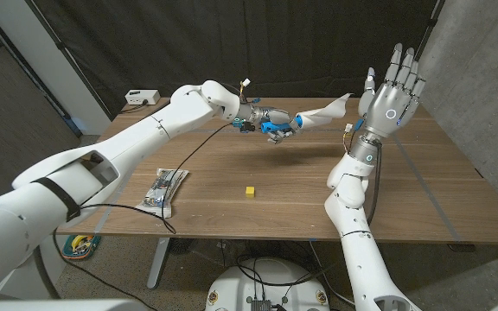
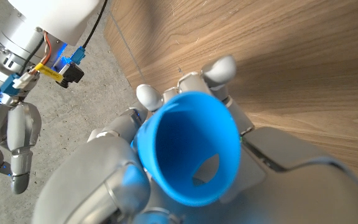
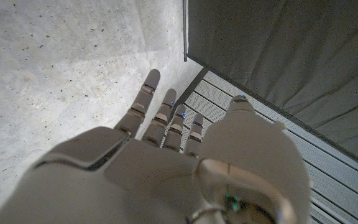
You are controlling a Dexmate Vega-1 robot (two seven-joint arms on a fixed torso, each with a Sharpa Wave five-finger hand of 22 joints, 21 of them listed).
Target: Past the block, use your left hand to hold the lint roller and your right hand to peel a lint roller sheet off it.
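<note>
Two robot hands work above the counter's far edge: left robot hand grips the lint roller, its sheet hanging loose; right robot hand is raised, fingers spread, past the yellow block.

Wooden surface before a black curtain, a crinkled plastic packet near its left edge, a black cable trailing beside it, a small white box at the far left corner, a concrete wall at right
</note>
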